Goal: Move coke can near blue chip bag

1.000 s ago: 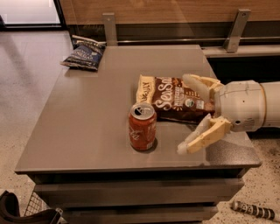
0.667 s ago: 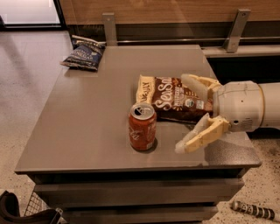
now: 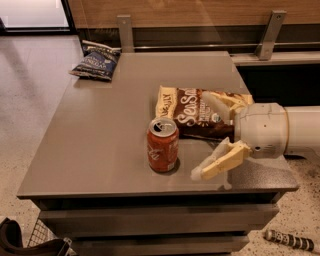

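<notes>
Now my open gripper [image 3: 202, 136] hovers beside the coke can [image 3: 162, 145]; next, enclose it and carry toward the blue chip bag [image 3: 95, 61]

We see the coke can [image 3: 162, 146] as glossy painted metal, red on the side, with a bare silvery top that catches the light. The blue chip bag [image 3: 95, 62] is crinkled, shiny plastic film, and the brown and cream bag [image 3: 192, 112] looks like the same glossy film, creased. The table [image 3: 100, 130] has a smooth, matt grey top with a faint sheen. The gripper [image 3: 200, 136], just right of the can over the table's front right part, has its fingers [image 3: 222, 161] spread apart; they look like smooth, matt cream plastic. The floor [image 3: 30, 100] is speckled and polished, and the wall panel [image 3: 190, 7] behind looks like wood
</notes>
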Available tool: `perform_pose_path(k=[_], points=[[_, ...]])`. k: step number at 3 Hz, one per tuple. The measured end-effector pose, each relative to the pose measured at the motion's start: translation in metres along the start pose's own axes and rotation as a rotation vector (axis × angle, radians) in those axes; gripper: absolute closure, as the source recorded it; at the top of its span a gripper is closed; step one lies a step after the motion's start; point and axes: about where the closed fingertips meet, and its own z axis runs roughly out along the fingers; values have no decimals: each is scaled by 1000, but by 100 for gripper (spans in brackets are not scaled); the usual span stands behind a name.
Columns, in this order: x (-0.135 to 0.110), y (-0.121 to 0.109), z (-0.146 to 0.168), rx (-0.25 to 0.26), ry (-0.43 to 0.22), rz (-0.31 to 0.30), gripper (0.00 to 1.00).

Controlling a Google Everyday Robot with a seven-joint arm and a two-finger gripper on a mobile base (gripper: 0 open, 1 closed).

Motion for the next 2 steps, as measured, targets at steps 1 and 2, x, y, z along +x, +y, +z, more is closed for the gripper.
perform_pose_path(k=[1, 2], points=[[13, 2, 14, 10, -23, 0, 0], [17, 4, 24, 11, -45, -4, 0]])
